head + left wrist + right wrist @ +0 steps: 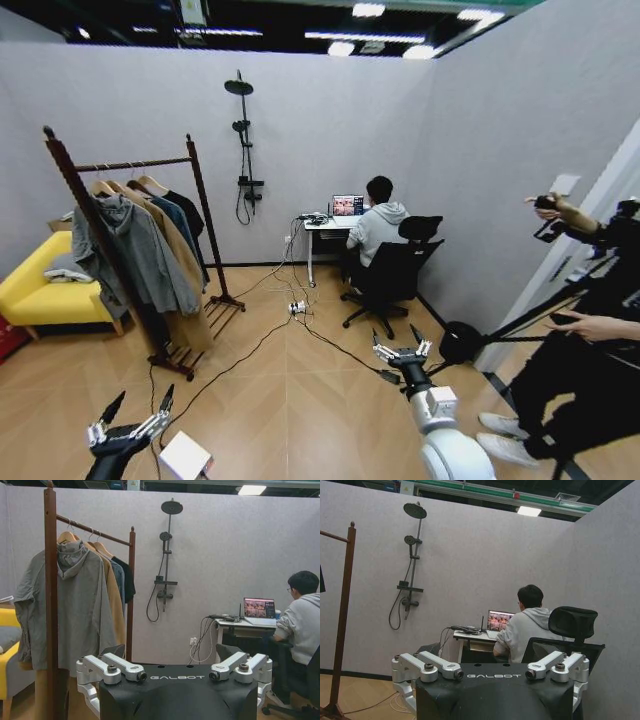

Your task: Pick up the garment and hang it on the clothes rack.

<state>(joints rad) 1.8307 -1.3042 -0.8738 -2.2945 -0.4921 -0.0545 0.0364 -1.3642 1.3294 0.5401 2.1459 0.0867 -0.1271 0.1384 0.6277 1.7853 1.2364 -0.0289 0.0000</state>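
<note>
Garment [194, 212]: black top on a light wooden hanger, at the far end of the bar, already suspended from the clothes rack [130, 165]; partly screened in the head view by the neighbouring clothes; visible in the left wrist view as a dark edge beyond the blue shirt [120, 577], beside the far upright. In the same row, toward the near end: tan coat [180, 250], then grey hoodie [135, 250]; all on hangers, touching one another. Rack at the robot's left front, well apart from both arms; yellow sofa [35, 290] behind it.

Left gripper [135, 410]: low at the head view's lower edge, fingers spread apart, nothing between them; pointed toward the rack. Right gripper [402, 343]: raised over the bare floor, fingers likewise apart and empty; pointed toward the desk [325, 225].

Step in hand, by judgement: either approach before pick-up, or task end state with the top hung; not decidable from these views. If pick-up remains: closing the gap to the rack first; then reaching past hoodie and coat to the far hanger; gripping at the hanger rather than the cloth.
</note>
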